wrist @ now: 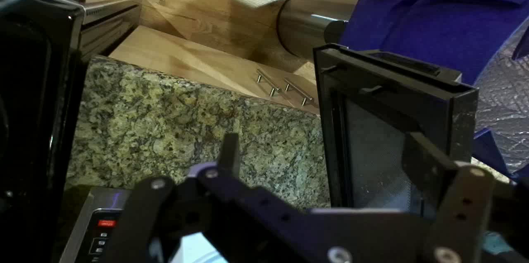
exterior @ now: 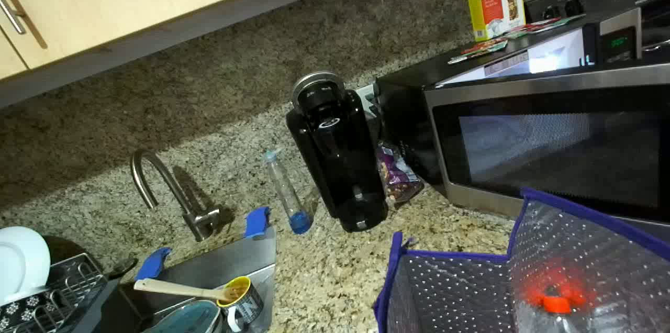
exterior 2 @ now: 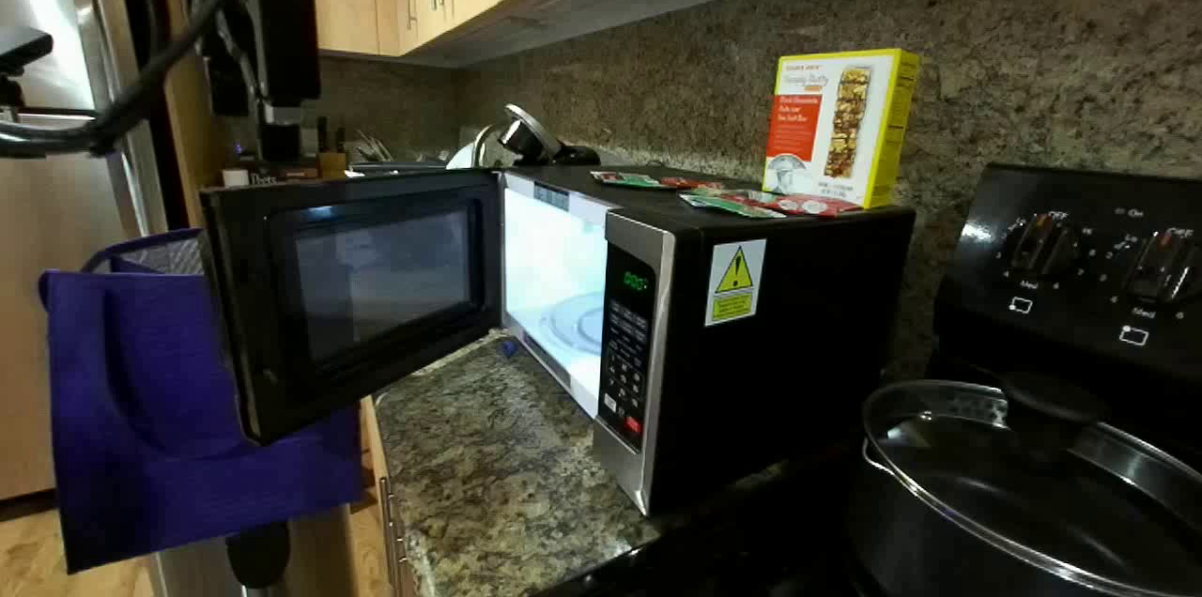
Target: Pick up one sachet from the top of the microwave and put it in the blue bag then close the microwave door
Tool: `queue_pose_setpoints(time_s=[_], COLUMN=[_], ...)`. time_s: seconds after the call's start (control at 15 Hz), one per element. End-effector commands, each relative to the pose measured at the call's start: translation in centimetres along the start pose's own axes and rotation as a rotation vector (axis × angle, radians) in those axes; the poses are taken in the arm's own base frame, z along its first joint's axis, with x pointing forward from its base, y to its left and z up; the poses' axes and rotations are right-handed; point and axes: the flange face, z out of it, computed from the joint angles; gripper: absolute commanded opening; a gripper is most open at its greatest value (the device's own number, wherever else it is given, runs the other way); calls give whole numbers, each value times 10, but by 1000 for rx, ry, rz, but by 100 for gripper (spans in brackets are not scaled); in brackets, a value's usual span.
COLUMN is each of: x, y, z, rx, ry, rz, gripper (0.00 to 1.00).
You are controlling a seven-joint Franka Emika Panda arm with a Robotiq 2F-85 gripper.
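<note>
My pincer (wrist: 327, 157) gapes empty; a green sachet (exterior 2: 732, 205), right of centre in an exterior view, seems light, floppy: I'd pinch its edge.

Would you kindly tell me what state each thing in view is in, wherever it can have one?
microwave door: open
microwave: lit inside, its display on
sachets: lying on top of the microwave
blue bag: mouth open
gripper: open, holding nothing
yellow-and-white box: upright on the microwave
pot: lid on
coffee maker: standing upright
faucet: no water running
mug: holding a wooden-handled utensil
</note>
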Motion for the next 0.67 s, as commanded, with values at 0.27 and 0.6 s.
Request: queue_pose_setpoints(time_s=[0.27,0.6], x=[0,55], y=[0,-54], z=[-1,-15], rx=[0,-73], ry=[-1,-13], rz=[0,-182], gripper=[100,100])
